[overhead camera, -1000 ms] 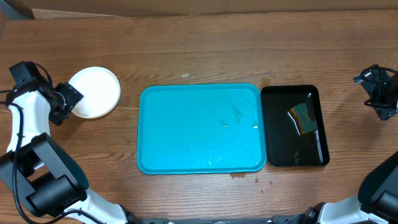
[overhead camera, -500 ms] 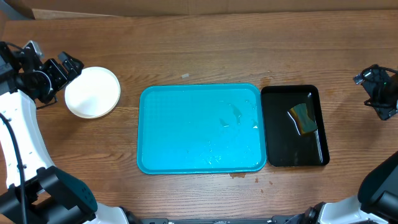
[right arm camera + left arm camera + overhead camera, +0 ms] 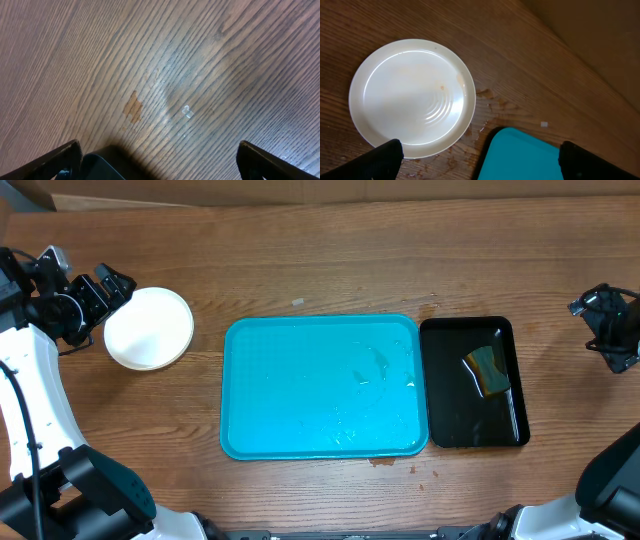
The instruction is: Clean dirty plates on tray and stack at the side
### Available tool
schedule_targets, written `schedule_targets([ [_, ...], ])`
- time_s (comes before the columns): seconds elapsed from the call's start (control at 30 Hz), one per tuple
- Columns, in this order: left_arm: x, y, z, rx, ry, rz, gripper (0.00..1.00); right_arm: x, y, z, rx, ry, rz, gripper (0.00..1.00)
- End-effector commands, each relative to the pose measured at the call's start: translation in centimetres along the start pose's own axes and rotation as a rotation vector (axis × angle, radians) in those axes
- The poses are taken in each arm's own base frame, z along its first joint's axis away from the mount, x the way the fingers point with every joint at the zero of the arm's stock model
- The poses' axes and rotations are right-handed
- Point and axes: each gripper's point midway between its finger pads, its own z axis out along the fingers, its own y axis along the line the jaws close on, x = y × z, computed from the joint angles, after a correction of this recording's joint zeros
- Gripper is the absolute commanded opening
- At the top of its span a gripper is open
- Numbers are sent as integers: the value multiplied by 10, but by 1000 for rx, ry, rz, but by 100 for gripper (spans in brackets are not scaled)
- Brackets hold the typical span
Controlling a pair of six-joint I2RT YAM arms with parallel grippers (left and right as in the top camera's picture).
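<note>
- On the left side of the table (image 3: 300,260), well apart from the tray (image 3: 320,430), sits a white plate (image 3: 149,328). From above I cannot tell whether others are stacked under it.
- The tray holds no plates, only a film of water and a few droplets, so the job looks done or close to it.
- The left gripper (image 3: 479,161) hangs just beside the plate's left rim. Its fingers (image 3: 384,159) are spread wide and hold nothing.
- The right gripper (image 3: 160,162) is at the far right over bare wood, its fingers also spread wide and empty. It is well apart from the black tray (image 3: 440,420), where a sponge (image 3: 487,370) lies.
- In the left wrist view the plate's face is glossy. There are faint tan specks toward its right rim and ripple-like rings, probably leftover water. Wet patches mark the wood between plate and tray.
- Handling, as I judge it: the plate is stiff, shallow and likely light, and its wet surface would be slippery.
- The raised rim is the only place to pinch, with one finger over the lip and one under it.
- The plate lies flat on the wood, so there is little gap underneath, and the lower finger would need to slide in low at the edge nearest the gripper.
- I cannot tell the material; if it is ceramic, a slip could chip it.
</note>
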Motion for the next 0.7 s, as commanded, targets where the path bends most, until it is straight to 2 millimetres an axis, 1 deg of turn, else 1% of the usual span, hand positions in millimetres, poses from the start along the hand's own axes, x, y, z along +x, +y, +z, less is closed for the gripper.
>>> schedule_targets([
  [0.0,-1,-5,0,22,-1,32,100,-4,0,-4,1,-18,4,100],
  [0.1,-1,-5,0,22,-1,32,100,-3,1,-4,0,-18,2,100],
  [0.2,-1,-5,0,22,-1,31,100,0,9,-8,-12,-22,-18,100],
  [0.23,-1,-5,0,22,-1,32,100,1,14,-12,-22,-30,-27,100],
  [0.3,-1,-5,0,22,-1,31,100,2,27,-28,-54,-62,-55,100],
  [0.37,-1,-5,0,22,-1,31,100,7,48,-53,-105,-105,-98,100],
  [0.47,-1,-5,0,22,-1,31,100,25,86,-100,-214,-177,-190,100],
  [0.5,-1,-5,0,22,-1,32,100,35,100,-117,-258,-197,-226,100],
  [0.57,-1,-6,0,23,0,33,100,62,128,-157,-363,-236,-312,100],
  [0.67,-1,-6,0,23,0,33,100,104,154,-213,-520,-277,-425,100],
])
